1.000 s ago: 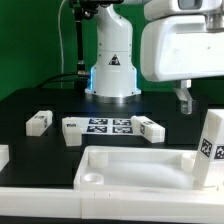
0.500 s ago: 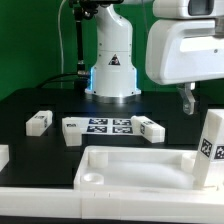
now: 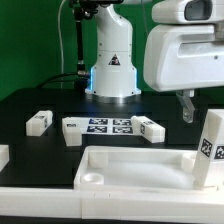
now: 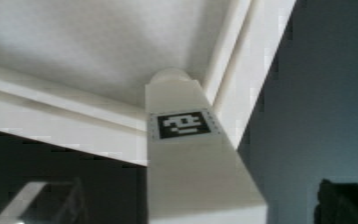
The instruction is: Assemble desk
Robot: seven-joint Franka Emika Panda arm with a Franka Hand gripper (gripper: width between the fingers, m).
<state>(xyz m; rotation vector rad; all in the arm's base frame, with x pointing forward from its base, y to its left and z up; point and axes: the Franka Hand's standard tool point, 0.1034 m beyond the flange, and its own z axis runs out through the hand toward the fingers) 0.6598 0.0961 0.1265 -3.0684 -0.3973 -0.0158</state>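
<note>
Along the near table edge, at 6 o'clock in the exterior view, lies the tabletop (image 3: pixel 135 168), rim up. At 2 o'clock hangs the gripper (image 3: pixel 188 108), jaws wide apart and holding nothing. Below it, at 4 o'clock, the upright leg (image 3: pixel 210 148) stands at the tabletop's corner; how firmly it is seated I cannot tell. If the gripper descends off-centre, a finger could strike the leg's top and tip it out of the corner, or drag the tabletop askew. The leg's long axis points to 12, tag facing the camera; the tabletop's runs 9 to 3. Toward 9 o'clock a loose leg (image 3: pixel 38 121) lies flat, beside the marker board (image 3: pixel 108 126).
</note>
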